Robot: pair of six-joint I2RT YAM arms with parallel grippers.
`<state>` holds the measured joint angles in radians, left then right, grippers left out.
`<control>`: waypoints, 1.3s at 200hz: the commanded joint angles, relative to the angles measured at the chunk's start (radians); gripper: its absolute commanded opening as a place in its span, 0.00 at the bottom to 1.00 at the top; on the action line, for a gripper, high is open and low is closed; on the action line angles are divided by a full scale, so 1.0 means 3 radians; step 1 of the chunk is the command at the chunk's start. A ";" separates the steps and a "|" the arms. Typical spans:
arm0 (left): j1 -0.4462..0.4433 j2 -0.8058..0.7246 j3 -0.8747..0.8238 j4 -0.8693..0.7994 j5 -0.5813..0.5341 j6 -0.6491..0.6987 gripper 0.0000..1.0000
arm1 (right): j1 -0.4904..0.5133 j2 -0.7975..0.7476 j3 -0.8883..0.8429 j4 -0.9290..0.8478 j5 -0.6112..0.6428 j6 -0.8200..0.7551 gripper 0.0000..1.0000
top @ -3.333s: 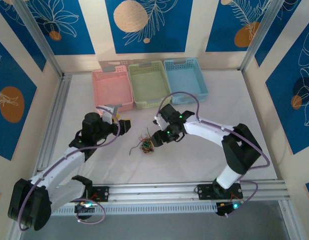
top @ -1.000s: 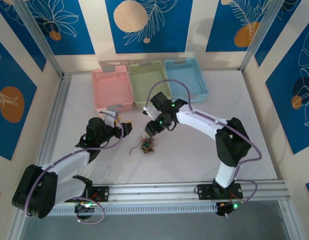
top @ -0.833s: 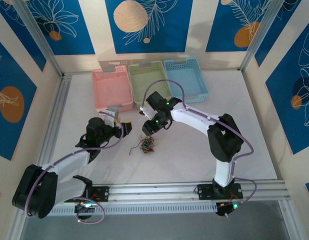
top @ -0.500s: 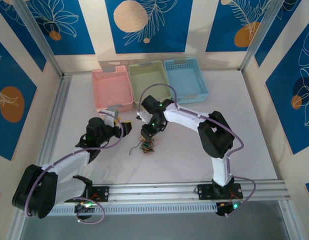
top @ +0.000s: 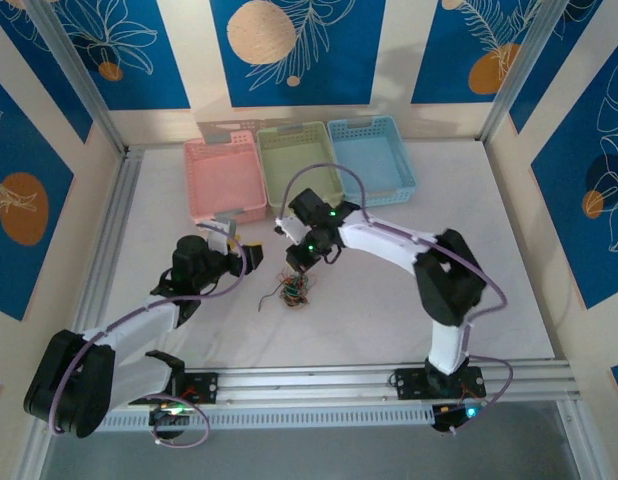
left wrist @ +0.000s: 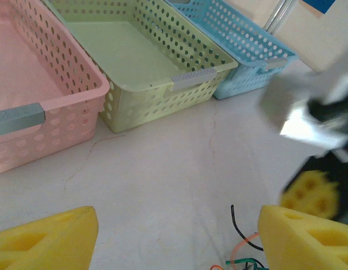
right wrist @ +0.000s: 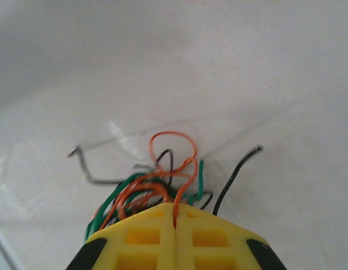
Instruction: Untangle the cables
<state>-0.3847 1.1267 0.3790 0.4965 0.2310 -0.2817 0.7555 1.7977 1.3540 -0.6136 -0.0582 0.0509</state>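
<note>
DESK-TOP TANGLE: The right tool (top: pixel 298 262) is clamped on the far edge of the cables (top: pixel 292 291), a small knot of orange, green and black wire lying near the middle of the white desk (top: pixel 409 300). Seen from the right wrist, its yellow pads (right wrist: pixel 140 239) meet flush, with an orange loop (right wrist: pixel 173 147) running into the seam between them. A black end (right wrist: pixel 236 169) and a grey end (right wrist: pixel 87 169) (bent like a hook) stray out over the desk.

The left tool (top: pixel 247 252) hangs to the left of the knot, apart from it, its jaws spread wide with nothing between them.

Along the far side a pink basket (top: pixel 225 178), a green basket (top: pixel 297 165) and a blue basket (top: pixel 371 158) sit side by side.

From the left wrist, the right arm (left wrist: pixel 309 107) looms blurred, white and black, at the right, just beyond the wire ends at the bottom edge.
</note>
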 commanded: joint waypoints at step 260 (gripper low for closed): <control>-0.0569 0.0864 0.1226 -0.1786 0.0047 0.1817 0.77 | -0.1150 -0.1418 -0.2170 0.2733 0.0046 0.1343 0.00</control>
<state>-0.5385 1.3495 0.7246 -0.0006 0.2985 0.1837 0.4332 1.4006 0.7235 0.1577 -0.0757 0.4068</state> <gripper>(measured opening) 0.770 0.060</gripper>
